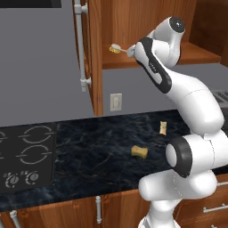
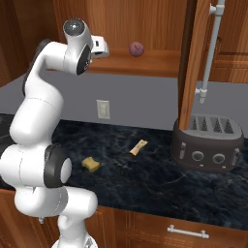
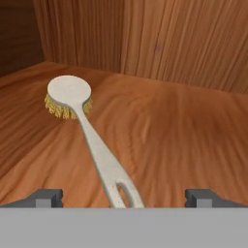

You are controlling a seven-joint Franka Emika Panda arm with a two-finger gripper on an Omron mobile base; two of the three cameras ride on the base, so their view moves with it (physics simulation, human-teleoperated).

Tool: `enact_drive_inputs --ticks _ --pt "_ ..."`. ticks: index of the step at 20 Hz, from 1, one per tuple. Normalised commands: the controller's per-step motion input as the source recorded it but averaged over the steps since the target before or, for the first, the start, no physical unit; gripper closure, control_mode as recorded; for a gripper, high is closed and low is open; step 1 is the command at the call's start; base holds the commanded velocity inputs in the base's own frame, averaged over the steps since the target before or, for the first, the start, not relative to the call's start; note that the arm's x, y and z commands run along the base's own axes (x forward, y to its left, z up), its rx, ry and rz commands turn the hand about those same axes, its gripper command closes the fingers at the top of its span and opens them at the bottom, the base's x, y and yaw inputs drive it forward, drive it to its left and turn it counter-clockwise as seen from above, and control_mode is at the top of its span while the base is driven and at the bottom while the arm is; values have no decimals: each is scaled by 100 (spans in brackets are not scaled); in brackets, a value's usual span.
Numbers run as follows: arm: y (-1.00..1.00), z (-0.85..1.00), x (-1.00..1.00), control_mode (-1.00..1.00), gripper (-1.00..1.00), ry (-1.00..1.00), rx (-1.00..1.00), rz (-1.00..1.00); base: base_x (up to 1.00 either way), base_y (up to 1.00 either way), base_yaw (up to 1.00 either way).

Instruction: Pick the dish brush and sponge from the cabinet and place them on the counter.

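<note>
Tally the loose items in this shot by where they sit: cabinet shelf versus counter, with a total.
On the cabinet shelf: 2, the dish brush and a purple-red ball.
On the counter: 3, the sponge, a small tan block and a toaster.
Total: 5

Dish brush (image 3: pixel 87 131) on cabinet (image 1: pixel 133 26) shelf, between pincer (image 3: pixel 124 197) tips (not touching) — sponge (image 1: pixel 140 152) on counter (image 1: pixel 89 151) below.
</note>
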Motion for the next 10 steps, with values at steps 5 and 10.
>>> enact_drive_inputs --ticks 5,10 --pt "4 -10 11 -100 -100 0 0 0 0 0 0" --pt "0 -4 16 -100 -100 0 0 0 0 0 0"
